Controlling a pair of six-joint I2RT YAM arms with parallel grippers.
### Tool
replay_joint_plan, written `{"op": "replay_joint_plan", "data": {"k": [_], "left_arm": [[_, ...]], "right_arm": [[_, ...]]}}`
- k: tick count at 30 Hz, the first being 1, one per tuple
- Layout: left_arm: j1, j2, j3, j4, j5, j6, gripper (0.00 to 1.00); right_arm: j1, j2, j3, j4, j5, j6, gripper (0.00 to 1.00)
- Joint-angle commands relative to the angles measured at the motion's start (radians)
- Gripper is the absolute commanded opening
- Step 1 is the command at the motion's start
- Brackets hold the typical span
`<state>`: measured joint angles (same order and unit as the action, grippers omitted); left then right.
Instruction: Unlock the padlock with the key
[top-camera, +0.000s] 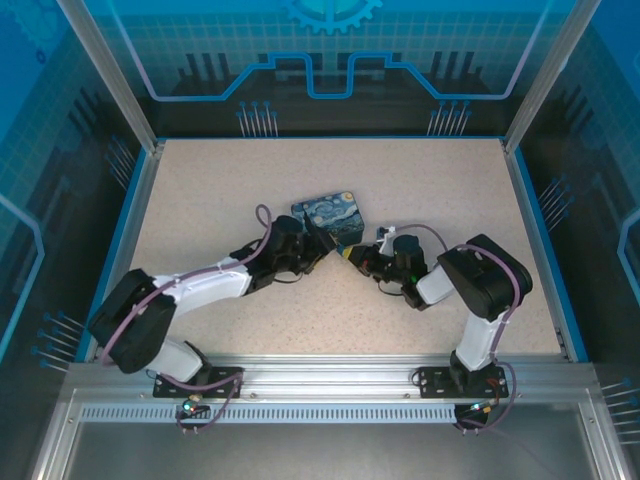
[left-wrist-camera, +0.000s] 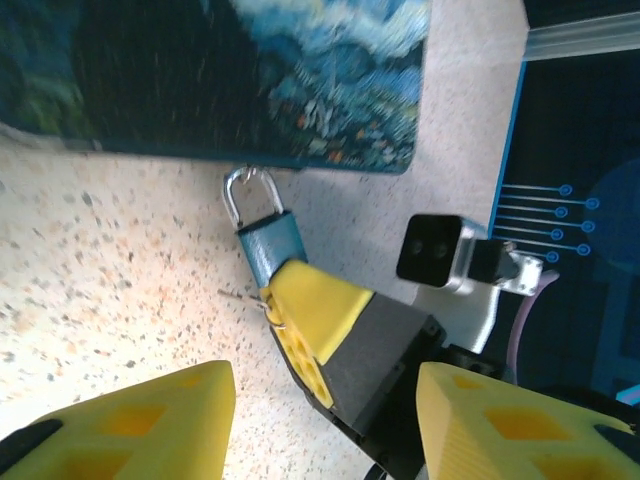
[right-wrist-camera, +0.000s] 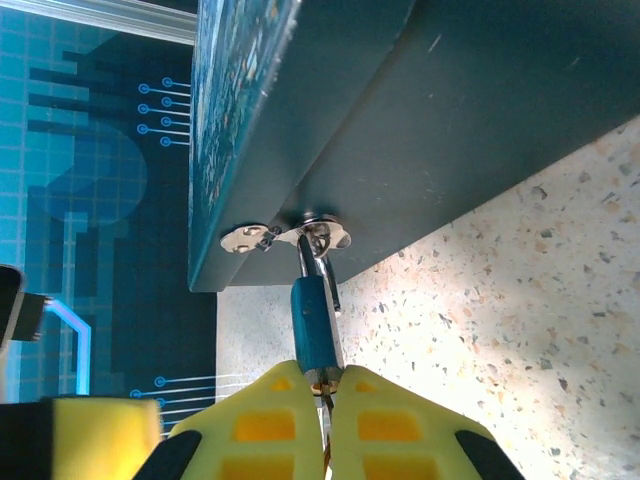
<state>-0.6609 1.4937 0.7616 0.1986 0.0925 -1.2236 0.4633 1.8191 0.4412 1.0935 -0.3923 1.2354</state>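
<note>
Painted box centred; left arm and right arm meet before it

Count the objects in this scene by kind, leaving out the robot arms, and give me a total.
Starry-night painted box: 1
Padlock: 1
Key: 1
Total: 3

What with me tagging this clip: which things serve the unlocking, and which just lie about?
In the job: padlock, key, right gripper pinching the key, left gripper with jaws open.
Just there: painted box the padlock hangs on, table.
</note>
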Motion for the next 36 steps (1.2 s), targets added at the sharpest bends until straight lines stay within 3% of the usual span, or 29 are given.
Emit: {"op": "replay_joint_plan", "data": {"k": [1, 8, 20, 36], "left_arm": [[-0.023, 0.066, -0.009, 0.103, 0.039, -0.064, 0.56], [-0.039, 0.169, 0.016, 0.146, 0.010, -0.071, 0.58], [-0.035, 0.251, 0.034, 0.253, -0.049, -0.095, 0.44], [-0.021, 0.273, 0.011, 0.334, -0.105, -0.156, 0.36]], "right_arm": [[-0.012, 0.013, 0.022, 0.039, -0.017, 0.017, 0.06], [-0.012, 0.021, 0.021, 0.029, -0.020, 0.010, 0.06], [-0.008, 0.039, 0.002, 0.049, -0.019, 0.011, 0.06], [0.001, 0.052, -0.013, 0.092, -0.011, 0.054, 0.06]]}}
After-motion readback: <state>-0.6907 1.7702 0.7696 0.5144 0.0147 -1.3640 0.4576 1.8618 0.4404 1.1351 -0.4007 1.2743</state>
